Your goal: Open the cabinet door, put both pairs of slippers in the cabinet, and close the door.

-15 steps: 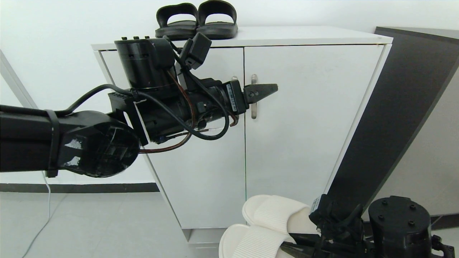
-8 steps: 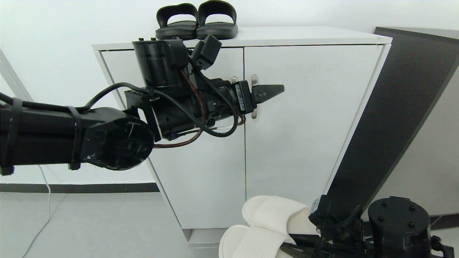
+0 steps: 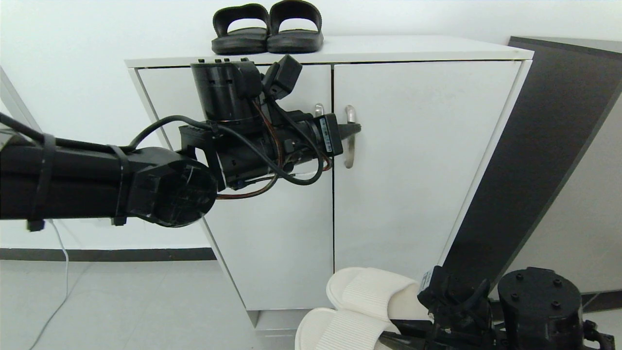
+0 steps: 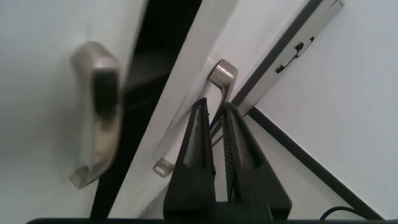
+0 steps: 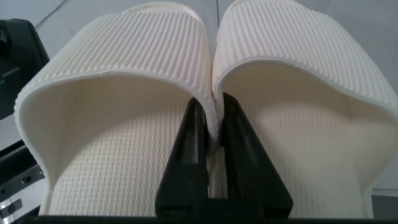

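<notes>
Left gripper (image 3: 356, 129) is nipped nearly shut on the slim metal handle (image 3: 348, 153) of the right door (image 3: 418, 160), closed or barely ajar: a light, stiff panel, I'd say, best drawn by that slick bar along its hinge arc.

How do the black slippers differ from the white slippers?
The black slippers are dark; the white slippers are cream and ribbed. The black slippers rest on the cabinet top, while the white slippers are held low by the right gripper. Both pairs sit side by side.
</notes>
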`<state>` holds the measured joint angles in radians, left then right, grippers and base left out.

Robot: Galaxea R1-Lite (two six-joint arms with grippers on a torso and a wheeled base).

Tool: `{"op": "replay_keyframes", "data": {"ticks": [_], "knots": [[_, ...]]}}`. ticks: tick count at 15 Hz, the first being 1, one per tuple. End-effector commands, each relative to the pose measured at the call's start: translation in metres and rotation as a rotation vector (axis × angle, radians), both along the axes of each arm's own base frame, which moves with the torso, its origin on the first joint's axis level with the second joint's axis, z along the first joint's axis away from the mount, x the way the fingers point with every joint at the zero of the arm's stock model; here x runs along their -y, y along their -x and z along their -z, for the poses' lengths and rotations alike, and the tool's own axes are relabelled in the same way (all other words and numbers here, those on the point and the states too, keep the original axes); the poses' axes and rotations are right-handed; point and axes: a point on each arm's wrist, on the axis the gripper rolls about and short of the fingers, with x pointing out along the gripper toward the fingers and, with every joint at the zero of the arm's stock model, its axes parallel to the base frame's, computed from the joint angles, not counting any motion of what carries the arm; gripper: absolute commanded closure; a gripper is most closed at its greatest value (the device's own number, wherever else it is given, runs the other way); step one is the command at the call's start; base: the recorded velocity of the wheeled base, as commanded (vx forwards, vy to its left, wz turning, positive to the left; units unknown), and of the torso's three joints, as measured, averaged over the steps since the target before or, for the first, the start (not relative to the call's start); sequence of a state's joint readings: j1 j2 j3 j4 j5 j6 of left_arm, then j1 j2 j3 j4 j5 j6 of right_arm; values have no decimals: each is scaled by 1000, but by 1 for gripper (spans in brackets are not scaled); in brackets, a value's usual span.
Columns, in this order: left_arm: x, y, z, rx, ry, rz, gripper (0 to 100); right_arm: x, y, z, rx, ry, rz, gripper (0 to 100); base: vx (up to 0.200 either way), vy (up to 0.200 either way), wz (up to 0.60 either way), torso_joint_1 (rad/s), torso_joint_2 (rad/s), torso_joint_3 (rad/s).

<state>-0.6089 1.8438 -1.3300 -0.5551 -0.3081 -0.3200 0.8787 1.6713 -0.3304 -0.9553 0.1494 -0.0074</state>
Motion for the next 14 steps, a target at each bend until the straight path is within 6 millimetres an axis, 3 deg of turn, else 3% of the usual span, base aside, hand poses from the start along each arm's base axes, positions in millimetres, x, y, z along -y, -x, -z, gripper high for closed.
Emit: {"op": "replay_keyframes", "data": {"ticks": [1, 5, 8, 14], "knots": [[0, 2, -1, 1, 5, 4, 100, 0, 0, 0, -2, 0, -5, 100, 0, 0, 0, 0, 0, 0], [-1, 16, -2, -9, 5, 24, 100, 3, 6, 3, -21, -1, -52, 100, 0, 0, 0, 0, 0, 0], [-5, 40, -1, -20, -3, 57, 100, 10, 15, 3, -23, -9, -159, 100, 0, 0, 0, 0, 0, 0], [-18, 73, 6, -13, -3, 83, 100, 13, 17, 5, -17, 7, -168, 100, 0, 0, 0, 0, 0, 0]]}}
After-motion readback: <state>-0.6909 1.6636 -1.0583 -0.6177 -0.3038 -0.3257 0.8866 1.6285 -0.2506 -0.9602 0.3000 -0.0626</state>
